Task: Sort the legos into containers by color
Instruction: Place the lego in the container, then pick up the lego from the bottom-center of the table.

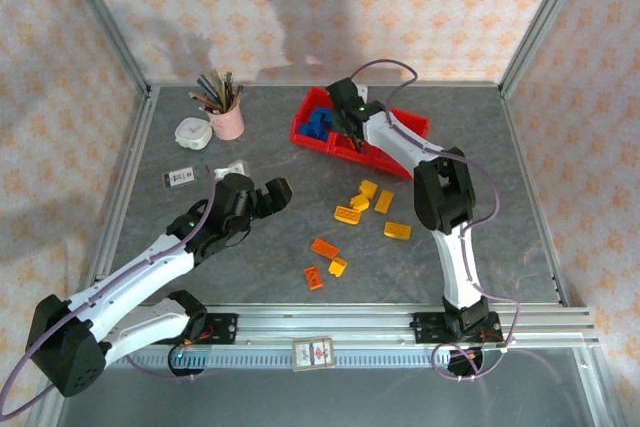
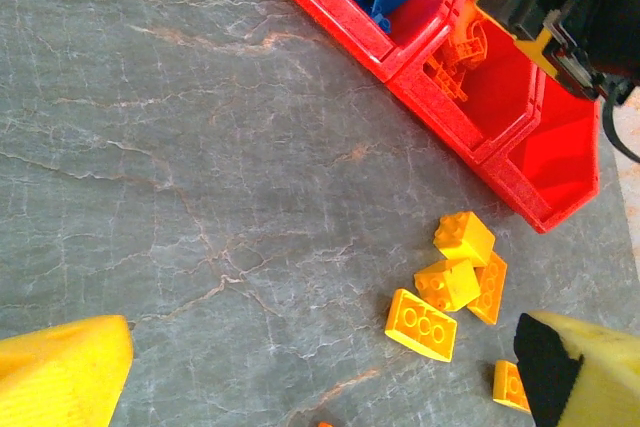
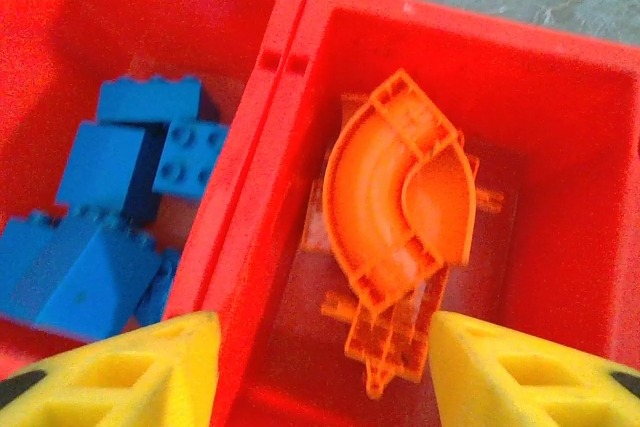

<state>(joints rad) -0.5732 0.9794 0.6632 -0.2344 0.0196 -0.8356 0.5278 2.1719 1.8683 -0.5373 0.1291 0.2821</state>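
1. A row of three joined bright red plastic bins (image 2: 560,162) stands slantwise at the far middle of the grey stone-patterned table (image 1: 500,197).
2. A heap of blue plastic bricks (image 3: 100,247) lies in the left compartment of that row.
3. The right pincer (image 3: 315,362) hangs just above the middle compartment. Its yellow fingers are partly spread and there is nothing between them.
4. Below it, a curved orange plastic piece (image 3: 400,187) rests on other orange pieces inside the middle compartment, clear of both fingers.
5. The left pincer (image 1: 272,194) hovers over the table's left-middle, well apart from the bins. Its jaws are spread wide and it holds nothing.
6. A small cluster of yellow plastic bricks (image 2: 455,277) lies loose on the table, just near of the bins.
7. One flat yellow brick (image 1: 397,230) lies a little nearer and to the right of that cluster.
8. A few small orange pieces (image 1: 325,247) lie scattered nearer still, towards the middle of the table.
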